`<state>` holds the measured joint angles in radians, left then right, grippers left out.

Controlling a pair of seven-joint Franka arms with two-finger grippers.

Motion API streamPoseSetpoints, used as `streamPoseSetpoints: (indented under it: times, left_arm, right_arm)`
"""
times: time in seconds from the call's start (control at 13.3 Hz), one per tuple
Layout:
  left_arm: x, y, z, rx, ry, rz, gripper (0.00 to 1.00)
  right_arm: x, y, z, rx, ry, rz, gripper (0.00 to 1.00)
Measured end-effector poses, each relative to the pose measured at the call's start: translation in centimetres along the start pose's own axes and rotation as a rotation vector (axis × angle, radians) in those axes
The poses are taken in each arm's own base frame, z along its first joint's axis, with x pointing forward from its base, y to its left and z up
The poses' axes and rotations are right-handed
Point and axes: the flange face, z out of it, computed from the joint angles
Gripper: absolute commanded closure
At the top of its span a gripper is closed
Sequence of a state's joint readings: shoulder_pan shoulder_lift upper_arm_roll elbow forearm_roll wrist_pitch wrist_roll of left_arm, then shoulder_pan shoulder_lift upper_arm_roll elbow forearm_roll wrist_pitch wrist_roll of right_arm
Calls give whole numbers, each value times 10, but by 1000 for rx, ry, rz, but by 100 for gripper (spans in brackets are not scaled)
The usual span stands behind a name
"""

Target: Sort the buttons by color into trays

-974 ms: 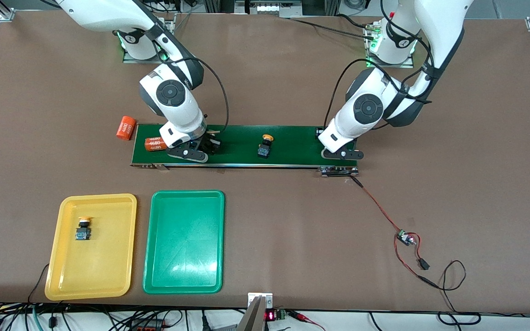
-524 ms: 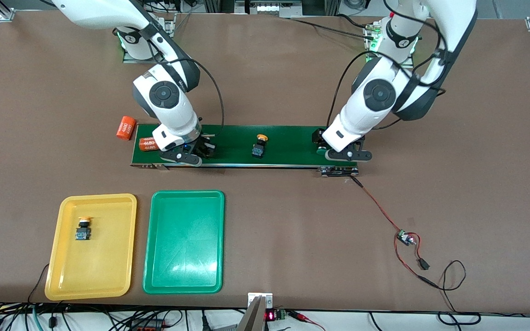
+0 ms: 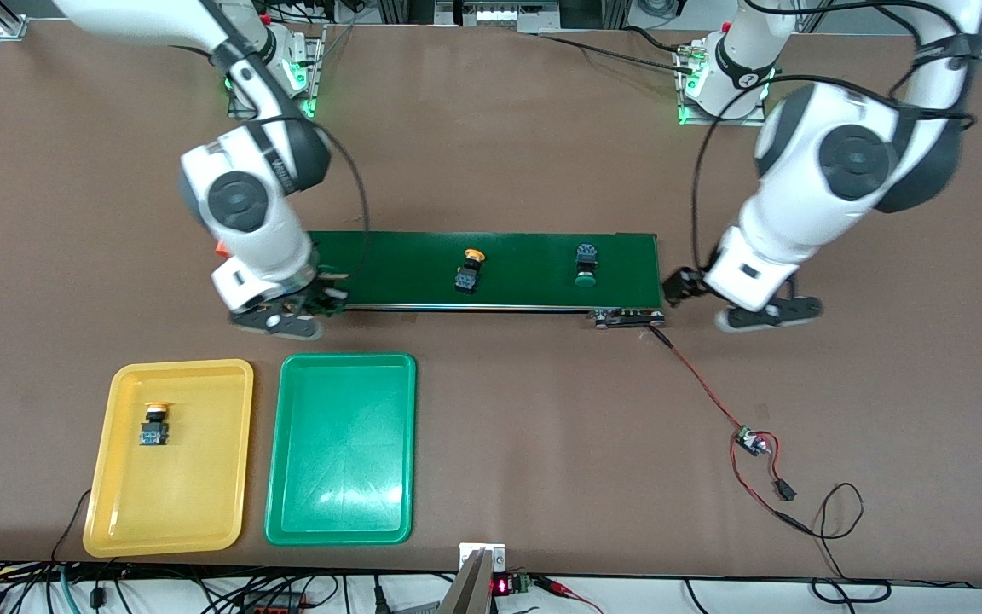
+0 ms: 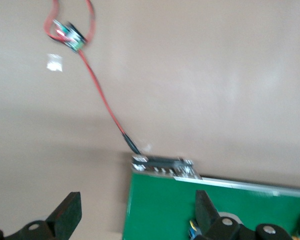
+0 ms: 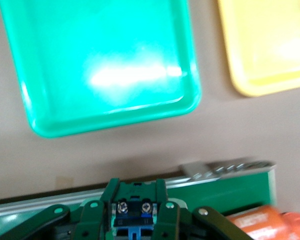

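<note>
My right gripper (image 3: pixel 314 304) is over the conveyor's end toward the right arm, shut on a button (image 5: pixel 133 216). Its black-and-blue body shows between the fingers; its cap is hidden. A yellow-capped button (image 3: pixel 467 271) and a green-capped button (image 3: pixel 585 264) lie on the belt. Another yellow-capped button (image 3: pixel 153 424) sits in the yellow tray (image 3: pixel 193 503). The green tray (image 3: pixel 342 460) beside it holds nothing. My left gripper (image 3: pixel 680 286) is open and empty, just off the belt's end toward the left arm; its fingers (image 4: pixel 69 214) are high above the table.
The dark-green conveyor belt (image 3: pixel 525 256) runs across the table's middle. An orange cylinder (image 5: pixel 255 222) lies by the belt's end, beside my right gripper. A red wire with a small circuit board (image 3: pixel 751 442) trails from the belt's other end.
My right gripper rose off the belt with a button and moved toward the trays. My left gripper drew back off the belt, leaving the green-capped button. The yellow-capped button rode toward the right arm's end.
</note>
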<state>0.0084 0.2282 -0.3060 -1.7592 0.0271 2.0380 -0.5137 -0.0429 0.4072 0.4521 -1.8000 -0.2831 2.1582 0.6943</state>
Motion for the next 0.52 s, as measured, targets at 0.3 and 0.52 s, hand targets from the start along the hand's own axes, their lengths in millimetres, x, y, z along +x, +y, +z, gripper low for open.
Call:
streamPoseSetpoints:
  times: [0.3, 0.52]
  left_arm:
    - [37, -63, -49, 114, 29, 80, 0]
    - [55, -118, -97, 136, 9, 157, 0]
  right_arm:
    - [57, 58, 5, 12, -45, 2, 92]
    - [89, 104, 34, -5, -61, -57, 92]
